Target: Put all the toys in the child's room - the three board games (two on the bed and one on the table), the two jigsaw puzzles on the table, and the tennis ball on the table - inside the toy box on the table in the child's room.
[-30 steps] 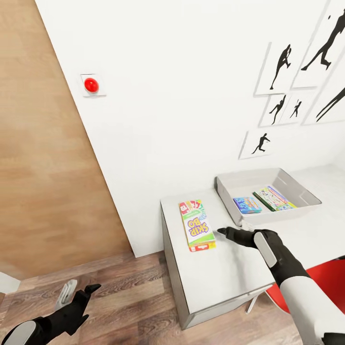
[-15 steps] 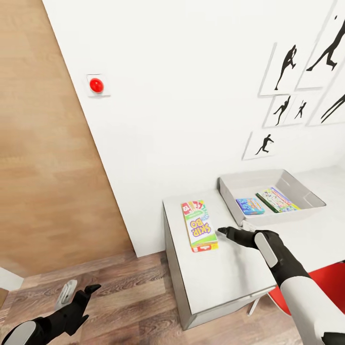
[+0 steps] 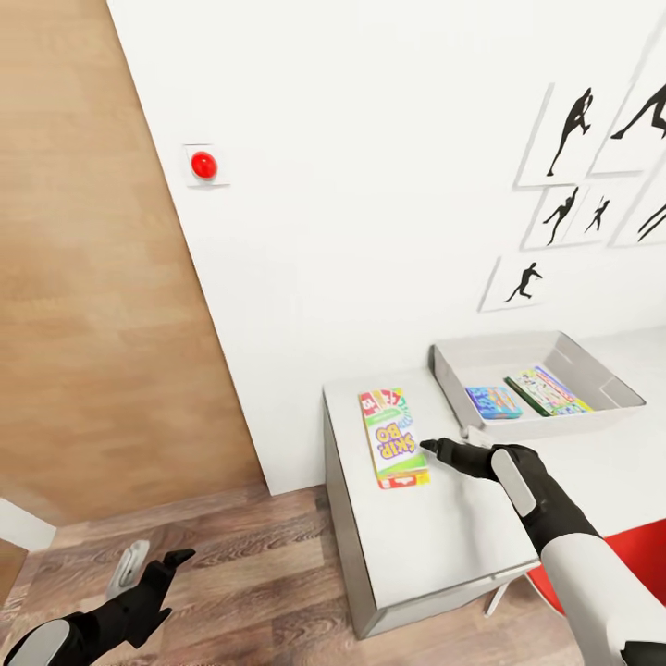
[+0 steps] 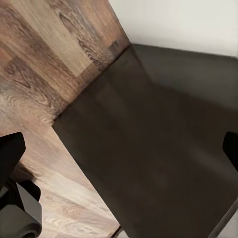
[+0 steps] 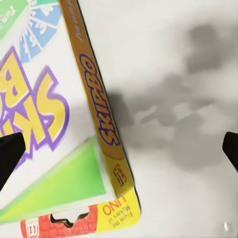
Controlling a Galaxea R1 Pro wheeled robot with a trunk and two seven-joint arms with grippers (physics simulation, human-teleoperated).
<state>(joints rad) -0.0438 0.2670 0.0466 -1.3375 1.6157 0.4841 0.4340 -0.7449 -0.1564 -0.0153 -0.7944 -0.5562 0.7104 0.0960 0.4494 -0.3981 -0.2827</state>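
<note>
You had the toy box (image 3: 606,375) on the white table (image 3: 444,536) with two flat printed boxes already lying in it: a blue one (image 3: 493,401) toward the corner nearest the Skip-Bo game, and a green-edged one (image 3: 548,390) just beside it, farther along the box. At that size you could not say whether they were puzzles or board games, so count them only as two of the six toys, probably.

The Skip-Bo board game (image 3: 394,437) lay flat on the table, outside the toy box and near its closest short wall, its long side running away from the table's front edge. That one was not yet packed. The tennis ball and the other toys were not to be placed from these views, so at least this game, and likely three more items, remained.

Your right gripper (image 3: 435,448) hovered low just beside the Skip-Bo game's long edge, on the toy-box side. Its fingers (image 5: 11,153) stood wide apart, one over the game's printed lid and the other over bare table, holding nothing. Your left gripper (image 3: 153,564) hung well away from the toy box, down over the wooden floor (image 3: 231,555), its fingers (image 4: 12,148) also apart and empty.
</note>
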